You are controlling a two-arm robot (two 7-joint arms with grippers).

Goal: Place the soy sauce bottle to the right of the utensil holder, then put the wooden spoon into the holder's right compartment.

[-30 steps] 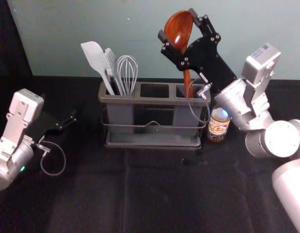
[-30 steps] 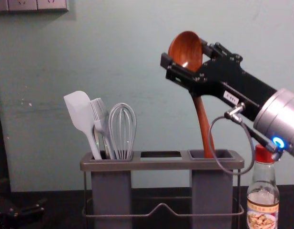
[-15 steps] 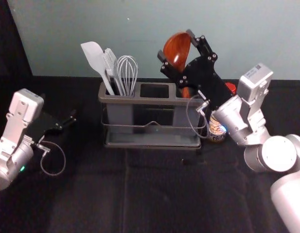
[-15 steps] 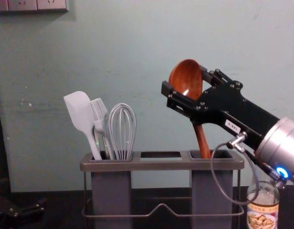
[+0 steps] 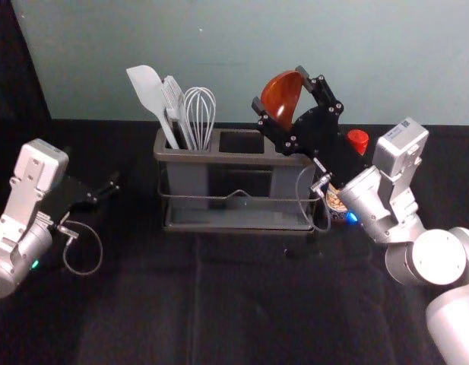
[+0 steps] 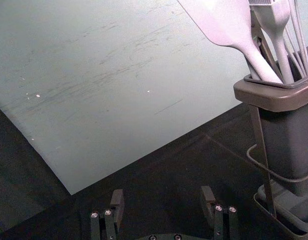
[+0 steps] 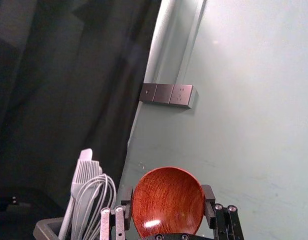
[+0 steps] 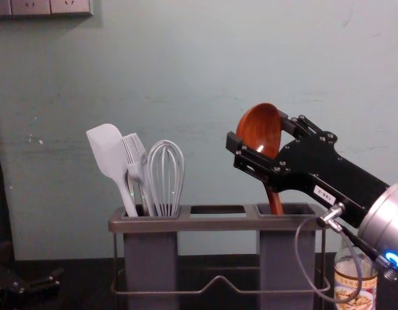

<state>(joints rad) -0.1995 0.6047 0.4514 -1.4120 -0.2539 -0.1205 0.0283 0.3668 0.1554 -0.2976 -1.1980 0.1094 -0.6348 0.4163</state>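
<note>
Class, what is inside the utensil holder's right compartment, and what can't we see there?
The wooden spoon dips handle-first into the right compartment; its lower end is hidden.

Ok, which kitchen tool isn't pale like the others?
The wooden spoon, held by the right gripper over the right end of the holder: it's reddish brown, while the spatula, brush and whisk are pale grey.

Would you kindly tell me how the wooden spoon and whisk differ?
The wooden spoon is reddish brown; the whisk is pale grey. The spoon has a solid bowl, the whisk open loops. The right claw grips the spoon; the whisk stands in the left compartment. Both point handle-down into the utensil holder.
</note>
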